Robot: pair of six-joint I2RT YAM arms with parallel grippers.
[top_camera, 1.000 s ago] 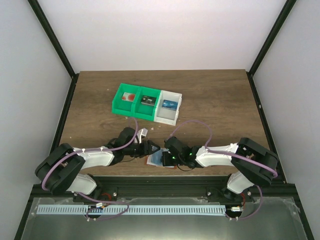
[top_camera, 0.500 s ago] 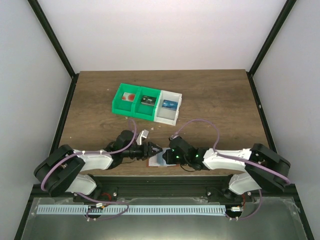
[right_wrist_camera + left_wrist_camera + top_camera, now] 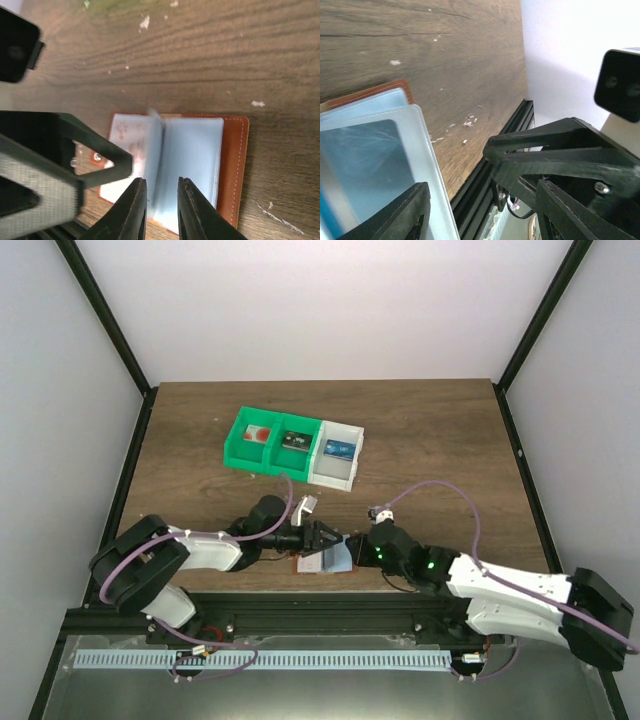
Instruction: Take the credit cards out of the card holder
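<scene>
You had soft, even light from above. The white walls (image 3: 330, 310) looked bright, and the table (image 3: 430, 440) showed only faint shadows. In your left wrist view the wall glared pure white. Your right wrist view was blurry up close and along its top.

Green-and-white 3-compartment bin (image 3: 258, 466) on wooden table (image 3: 430, 440), an item in each compartment.

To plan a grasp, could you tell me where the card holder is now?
In the top view the card holder lies open at the table's near edge, centre, between the left gripper and right gripper.
</scene>
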